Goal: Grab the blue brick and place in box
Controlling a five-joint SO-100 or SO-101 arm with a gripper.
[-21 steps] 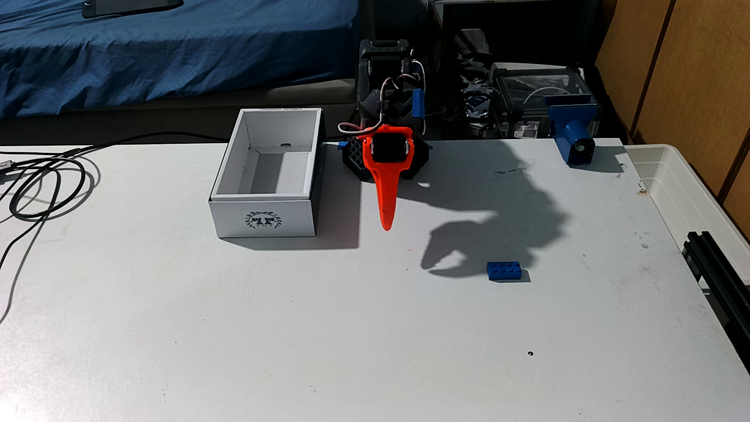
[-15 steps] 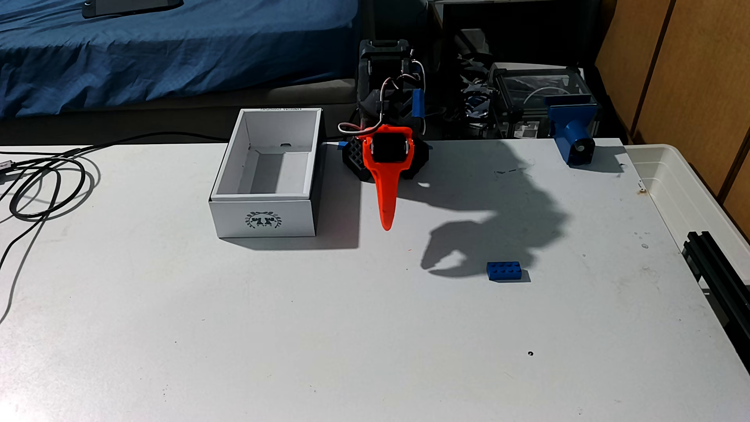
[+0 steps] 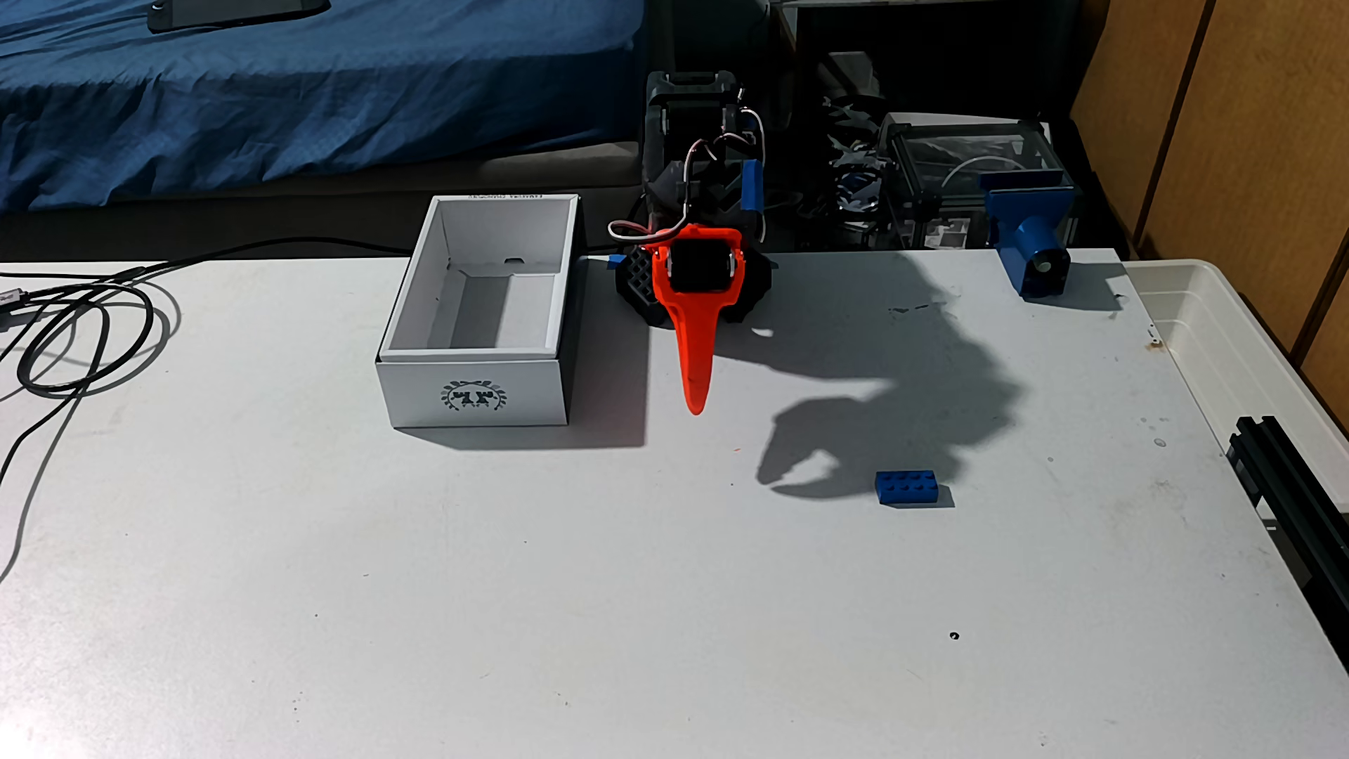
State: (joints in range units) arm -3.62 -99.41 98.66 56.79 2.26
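Observation:
The blue brick [image 3: 909, 487] lies flat on the white table [image 3: 657, 620], studs up, right of centre. The white box [image 3: 474, 321] with the dark wreath emblem on its near short side stands open and holds nothing, at the back left. Between them, close to the box's right wall, my gripper [image 3: 695, 409] hangs from the black arm [image 3: 693, 182] with its orange finger [image 3: 693, 357] pointing down at the table. This finger hides the second one. The gripper's shadow, left of the brick, shows a thin sliver of light between the tips. Nothing is held; the brick sits well to the gripper's right and nearer the camera.
Black cables [image 3: 73, 328] loop on the table's left edge. A blue printed bracket [image 3: 1033, 248] stands at the back right. A translucent plastic tray [image 3: 1241, 350] and a black rail [image 3: 1292, 482] line the right edge. A blue-covered bed [image 3: 292, 95] is behind.

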